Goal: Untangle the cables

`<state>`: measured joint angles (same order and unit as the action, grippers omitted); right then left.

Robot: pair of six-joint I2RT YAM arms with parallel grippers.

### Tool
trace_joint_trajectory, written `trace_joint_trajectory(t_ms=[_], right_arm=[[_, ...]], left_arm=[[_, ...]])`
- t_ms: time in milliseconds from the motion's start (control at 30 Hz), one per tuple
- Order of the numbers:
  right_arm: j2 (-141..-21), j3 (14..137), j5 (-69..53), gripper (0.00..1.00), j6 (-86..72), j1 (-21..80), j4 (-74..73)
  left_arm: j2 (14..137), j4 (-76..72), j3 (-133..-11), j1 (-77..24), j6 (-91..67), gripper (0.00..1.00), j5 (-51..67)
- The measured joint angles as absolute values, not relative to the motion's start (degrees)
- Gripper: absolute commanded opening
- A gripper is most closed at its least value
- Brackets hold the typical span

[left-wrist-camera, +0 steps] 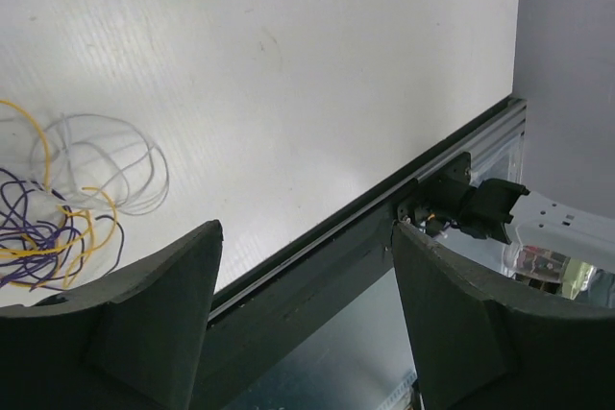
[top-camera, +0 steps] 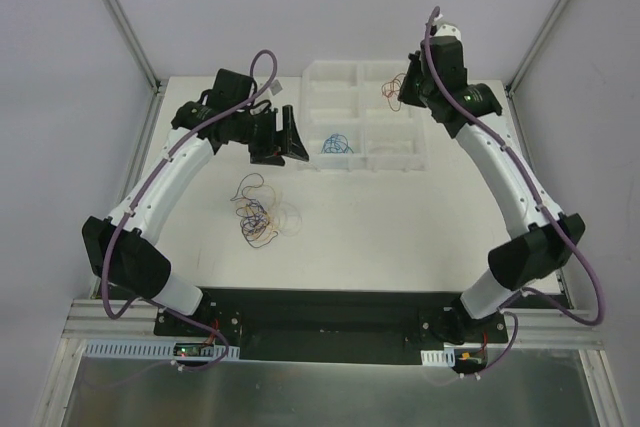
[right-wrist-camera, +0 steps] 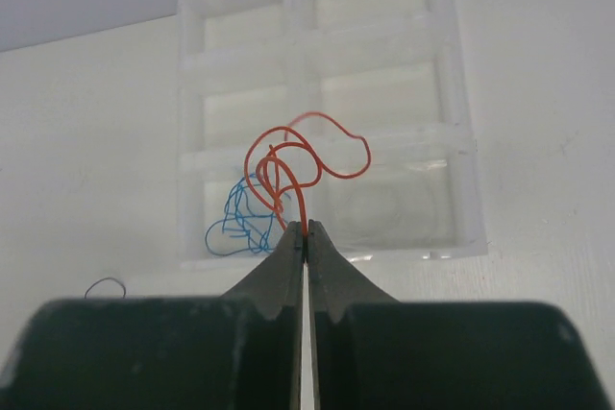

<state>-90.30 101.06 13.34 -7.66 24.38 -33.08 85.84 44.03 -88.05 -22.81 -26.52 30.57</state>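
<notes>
Cables (top-camera: pixel 262 212) tangled on white table (top-camera: pixel 400 232) beside divided tray (right-wrist-camera: pixel 452 93); red strand (right-wrist-camera: pixel 298 201) pinched in right gripper (right-wrist-camera: pixel 306 229) above tray; left gripper (left-wrist-camera: pixel 306 232) agape, empty.

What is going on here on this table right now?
The right gripper is shut on a red cable, holding it over the white tray. A blue cable lies in one tray compartment. The left gripper is open and empty, above the table near the tangle of remaining cables.

Bright, even light washes the white table (top-camera: pixel 400 227) — shadows faint, the right gripper (right-wrist-camera: pixel 306 229) slightly soft up close.
</notes>
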Motion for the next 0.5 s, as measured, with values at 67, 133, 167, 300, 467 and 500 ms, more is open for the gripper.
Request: trace_joint_trajectory(t_ms=[67,133,167,300,467,500], right_arm=[[-93.82,103.74,13.78,0.01,-7.64,23.09,-33.3],[-97.93,106.74,14.13,0.01,-7.64,21.76,-33.71],[-99.9,108.07,14.17,0.01,-7.66,21.12,-33.82],[-107.79,111.9,13.3,0.01,-8.73,18.48,-34.04],[-116.99,117.01,10.92,0.34,-10.74,15.9,-34.89],[-119.0,118.52,10.33,0.41,-11.14,15.51,-35.09]], left_arm=[[85.97,44.03,-88.05,-21.08,-25.8,0.71,31.09],[86.0,44.07,-88.05,-19.46,-24.56,0.71,31.24],[86.0,44.12,-88.05,-18.9,-23.86,0.71,31.22],[86.0,45.34,-88.12,-18.26,-20.88,0.72,30.3],[86.0,47.05,-90.3,-18.28,-17.19,0.74,28.25],[86.0,47.05,-90.8,-18.26,-16.64,0.74,27.97]])
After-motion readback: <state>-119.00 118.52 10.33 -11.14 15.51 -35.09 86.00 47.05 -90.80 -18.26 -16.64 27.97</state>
